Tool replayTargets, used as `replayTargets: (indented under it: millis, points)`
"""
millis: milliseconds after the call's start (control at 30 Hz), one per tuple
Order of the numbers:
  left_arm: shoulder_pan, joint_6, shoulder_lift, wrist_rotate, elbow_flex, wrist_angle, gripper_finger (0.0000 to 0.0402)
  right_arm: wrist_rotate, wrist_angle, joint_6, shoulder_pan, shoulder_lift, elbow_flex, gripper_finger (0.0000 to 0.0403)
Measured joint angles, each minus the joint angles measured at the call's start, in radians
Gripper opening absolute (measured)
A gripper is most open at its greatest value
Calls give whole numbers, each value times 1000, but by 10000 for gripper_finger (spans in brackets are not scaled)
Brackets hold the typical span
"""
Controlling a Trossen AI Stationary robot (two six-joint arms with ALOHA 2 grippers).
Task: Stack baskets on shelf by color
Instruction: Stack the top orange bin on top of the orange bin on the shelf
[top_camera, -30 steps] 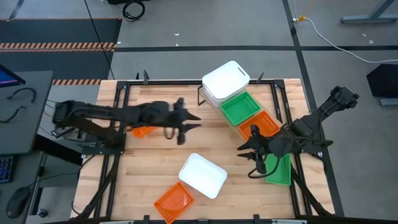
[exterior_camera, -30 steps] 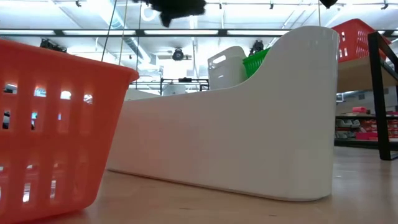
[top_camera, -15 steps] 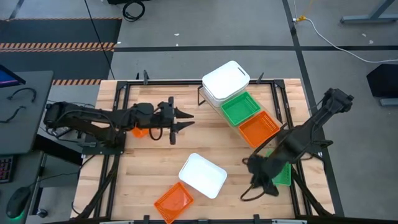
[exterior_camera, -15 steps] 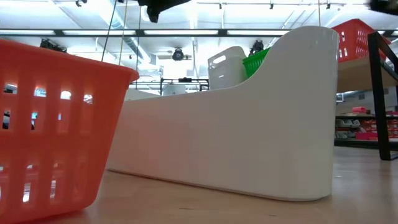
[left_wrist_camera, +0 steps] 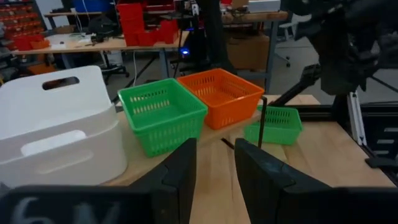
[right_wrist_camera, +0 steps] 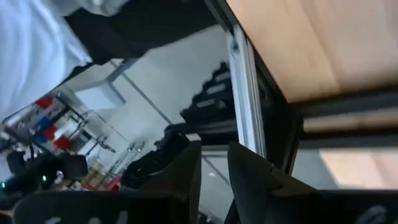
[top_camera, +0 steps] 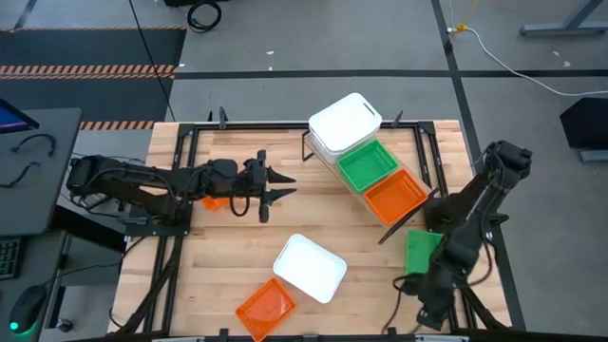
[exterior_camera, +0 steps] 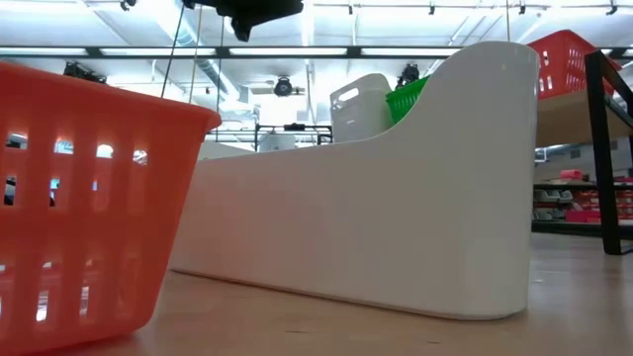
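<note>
We see the green basket lying loose by the table's right edge, just beside our right gripper, which hangs at the near right corner, fingers narrowly parted on nothing. The shelf slants just beyond it. Our left gripper waits mid-table, slightly spread, empty. The basket's long axis is unclear, half hidden under the arm.

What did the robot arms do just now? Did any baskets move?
The right gripper swung away from the orange basket on the shelf to the table's near edge, past the green basket. The left gripper pulled back slightly. No baskets moved.
</note>
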Motion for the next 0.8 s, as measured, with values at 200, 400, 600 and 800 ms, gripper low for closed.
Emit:
replayTargets:
  millis: [200, 400, 600, 800]
  points:
    - [3, 9, 0, 0, 0, -7, 117, 147, 66, 155, 120, 70, 0, 85]
    - [0, 5, 0, 0, 0, -7, 117, 163, 3, -46, 132, 145, 0, 83]
    - [0, -6, 0, 0, 0, -19, 117, 270, -186, -55, 141, 143, 0, 80]
    - [0, -27, 0, 0, 0, -62, 117, 437, -415, -78, 182, 124, 5, 80]
